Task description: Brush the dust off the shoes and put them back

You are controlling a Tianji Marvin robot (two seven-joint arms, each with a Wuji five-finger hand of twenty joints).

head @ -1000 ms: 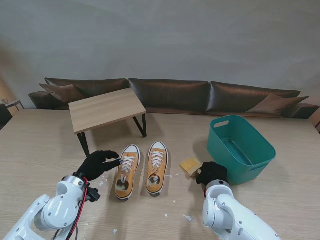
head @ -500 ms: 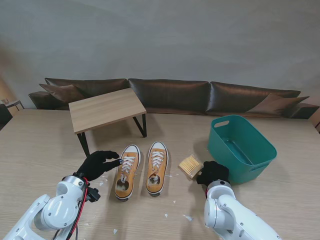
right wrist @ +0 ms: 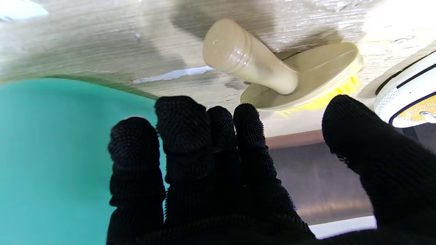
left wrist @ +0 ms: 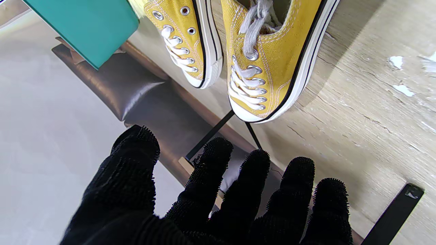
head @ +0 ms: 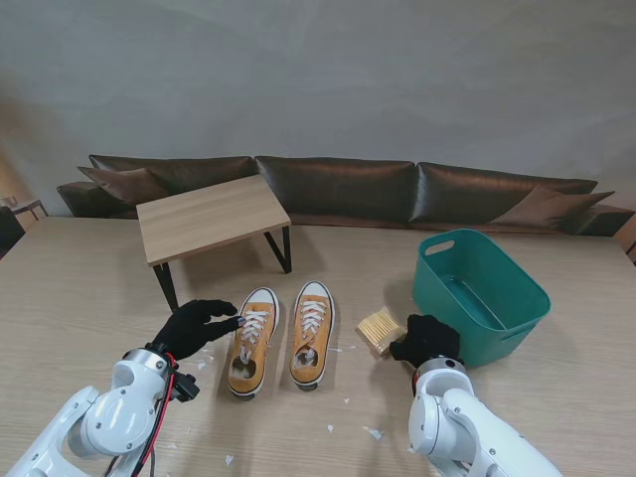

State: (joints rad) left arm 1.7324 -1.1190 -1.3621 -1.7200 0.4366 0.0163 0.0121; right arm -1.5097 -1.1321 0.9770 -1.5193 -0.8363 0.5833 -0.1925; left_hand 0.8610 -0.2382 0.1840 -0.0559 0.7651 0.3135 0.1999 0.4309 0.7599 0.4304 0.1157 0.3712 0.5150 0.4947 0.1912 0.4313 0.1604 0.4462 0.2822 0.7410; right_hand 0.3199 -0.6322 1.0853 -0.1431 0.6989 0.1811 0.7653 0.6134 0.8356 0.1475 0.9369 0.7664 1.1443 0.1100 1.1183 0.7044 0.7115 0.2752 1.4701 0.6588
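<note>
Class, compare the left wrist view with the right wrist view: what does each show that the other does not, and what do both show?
Only the left wrist view shows both yellow shoes with their white laces, and the open left hand. Only the right wrist view shows the brush lying on the table, handle toward the camera, and the open right hand near it, not touching. Both show the teal tub, the wooden table and white specks on it.

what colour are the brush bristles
Yellow; the brush bristles show best in the right wrist view.
</note>
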